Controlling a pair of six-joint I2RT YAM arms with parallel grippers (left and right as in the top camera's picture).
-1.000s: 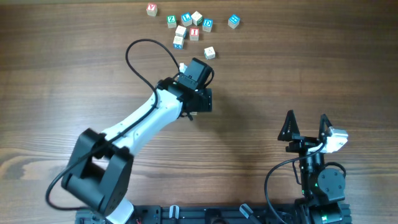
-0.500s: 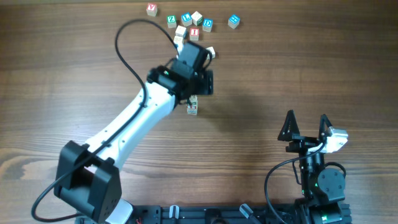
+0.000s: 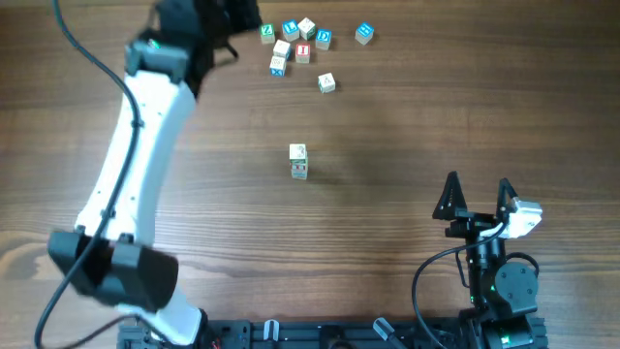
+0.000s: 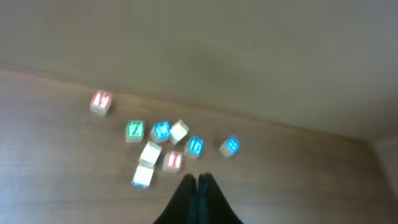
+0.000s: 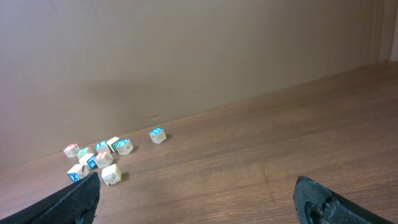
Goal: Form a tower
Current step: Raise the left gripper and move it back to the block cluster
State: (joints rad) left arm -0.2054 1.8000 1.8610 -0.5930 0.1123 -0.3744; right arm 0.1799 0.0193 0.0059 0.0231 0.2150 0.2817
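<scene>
Currently the tower (image 3: 298,161) stands well apart from the left end effector (image 4: 197,180).

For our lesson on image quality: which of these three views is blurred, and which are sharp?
Left wrist view: blurred throughout, the loose cubes soft-edged. Overhead view: sharp, evenly lit, the tower crisp. Right wrist view: fairly sharp, with no glare on the wood.

Table (image 3: 407,116): brown wood grain, smooth, low sheen. Tower (image 3: 298,162) & loose cubes (image 3: 326,83): pale bare-looking wood, printed marks. Left arm (image 3: 136,145): white glossy plastic shell. Right gripper (image 3: 478,180): black, prob. matt plastic.
</scene>
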